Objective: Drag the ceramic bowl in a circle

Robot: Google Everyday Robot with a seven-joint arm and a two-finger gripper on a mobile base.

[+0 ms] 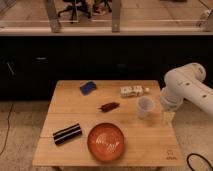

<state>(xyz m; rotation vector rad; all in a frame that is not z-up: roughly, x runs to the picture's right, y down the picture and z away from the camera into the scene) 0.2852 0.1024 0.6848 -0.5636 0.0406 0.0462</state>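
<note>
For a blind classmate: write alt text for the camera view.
An orange ceramic bowl sits at the front of a wooden table, with the gripper hanging at the table's right edge, apart from it. Also on the table: a clear cup, a black striped packet, a blue object, a reddish item and a white bottle on its side.

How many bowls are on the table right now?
1: the bowl sits front centre on the table. The end effector hangs at the right edge, beside the cup. None looks hidden.

arm [189,86] above the end effector [168,118] beside the cup [145,106] runs off-frame.
</note>
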